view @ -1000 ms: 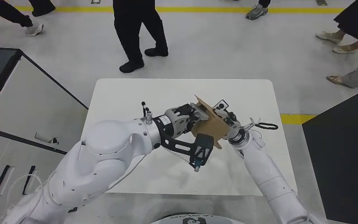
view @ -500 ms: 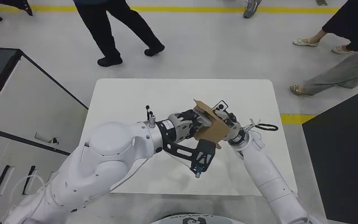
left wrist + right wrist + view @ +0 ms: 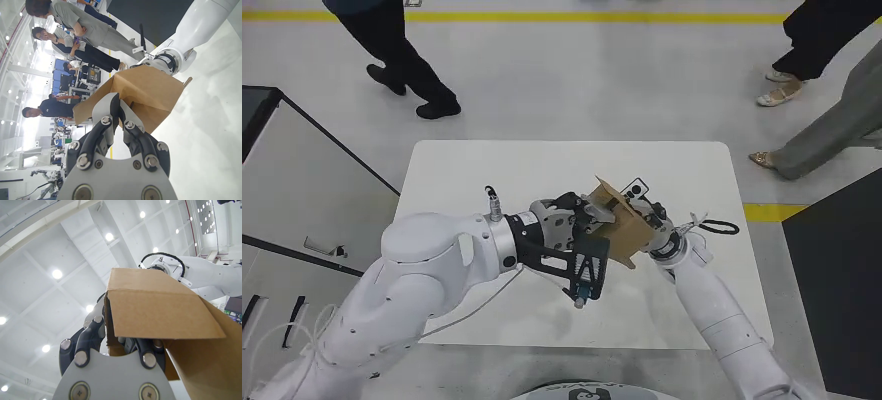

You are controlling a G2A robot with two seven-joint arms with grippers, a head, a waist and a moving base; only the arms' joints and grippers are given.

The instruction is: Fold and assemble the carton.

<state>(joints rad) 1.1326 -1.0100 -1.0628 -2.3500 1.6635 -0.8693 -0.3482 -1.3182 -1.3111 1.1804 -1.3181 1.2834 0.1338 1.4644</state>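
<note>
The brown carton (image 3: 620, 228) is held above the middle of the white table (image 3: 472, 180), partly opened with flaps sticking out. My right gripper (image 3: 645, 214) grips it from the right side. In the right wrist view the carton (image 3: 160, 313) wall runs between the fingers of my right gripper (image 3: 115, 336), which is shut on it. My left gripper (image 3: 587, 213) sits against the carton's left side. In the left wrist view its tips (image 3: 119, 98) are closed together, pressed at the fold where a flap meets the carton (image 3: 151, 89) body.
A black cable loop (image 3: 720, 226) hangs off the right wrist. A dark cabinet (image 3: 272, 150) stands at the table's left and a black panel (image 3: 842, 280) at its right. People walk on the floor beyond the far edge.
My left arm has swung its wrist a little to the left and toward the near edge, its gripper staying at the carton. The carton and right gripper have hardly moved.
</note>
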